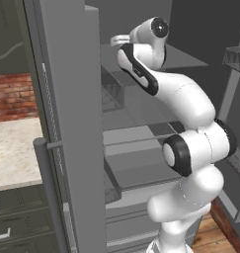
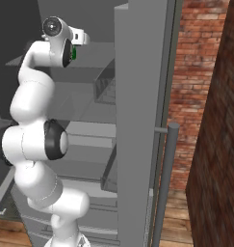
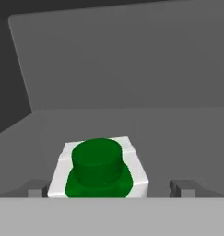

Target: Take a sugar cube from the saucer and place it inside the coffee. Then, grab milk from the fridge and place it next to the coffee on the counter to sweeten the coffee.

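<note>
Inside the tall grey fridge [image 1: 72, 123], the two-finger gripper [image 3: 111, 190] hangs wide apart over the green-capped white milk carton [image 3: 98, 171] on a shelf; probably light, slightly crushable, best pinched across its flat sides.

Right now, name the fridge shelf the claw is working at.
The top shelf, level with the arm's raised hand. The green-capped milk carton stands on it between the tips of the open claw; the lower shelves lie down by the elbow.
</note>
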Controlling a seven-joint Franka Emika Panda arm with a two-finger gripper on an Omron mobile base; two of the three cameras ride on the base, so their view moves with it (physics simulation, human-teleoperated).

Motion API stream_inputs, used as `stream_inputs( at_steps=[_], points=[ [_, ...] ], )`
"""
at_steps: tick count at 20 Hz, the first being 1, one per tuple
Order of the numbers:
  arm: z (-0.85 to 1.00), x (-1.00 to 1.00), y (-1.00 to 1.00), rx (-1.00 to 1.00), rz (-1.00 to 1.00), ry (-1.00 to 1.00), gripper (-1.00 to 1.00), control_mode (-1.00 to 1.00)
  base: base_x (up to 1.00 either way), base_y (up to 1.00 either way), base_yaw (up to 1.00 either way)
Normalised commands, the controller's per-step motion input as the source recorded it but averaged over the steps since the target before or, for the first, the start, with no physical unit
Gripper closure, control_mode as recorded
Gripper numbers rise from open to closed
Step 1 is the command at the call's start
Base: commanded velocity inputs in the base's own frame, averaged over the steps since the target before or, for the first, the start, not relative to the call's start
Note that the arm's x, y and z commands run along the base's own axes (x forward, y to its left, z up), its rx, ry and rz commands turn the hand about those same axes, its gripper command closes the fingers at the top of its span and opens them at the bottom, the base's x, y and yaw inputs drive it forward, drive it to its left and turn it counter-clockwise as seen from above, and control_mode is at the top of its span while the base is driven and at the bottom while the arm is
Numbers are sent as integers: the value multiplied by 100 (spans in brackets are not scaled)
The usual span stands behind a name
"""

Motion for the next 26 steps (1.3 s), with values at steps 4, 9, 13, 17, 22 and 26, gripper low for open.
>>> stream_inputs(
  at_steps=[4, 9, 13, 17, 22, 26],
  points=[
    [-1, 24, 12, 0, 0, 0, 100, -100, 0, 0, 0],
    [0, 4, 5, 0, 0, 0, 100, -100, 0, 0, 0],
    [0, -11, 0, 0, 0, -1, 100, -100, 0, 0, 0],
    [-1, -32, 0, 0, 0, -7, 100, -100, 0, 0, 0],
    [-5, -61, 0, 0, 0, -11, 100, -100, 0, 0, 0],
    [18, -83, 0, 0, 0, -1, 100, -100, 0, 0, 0]
  ],
)
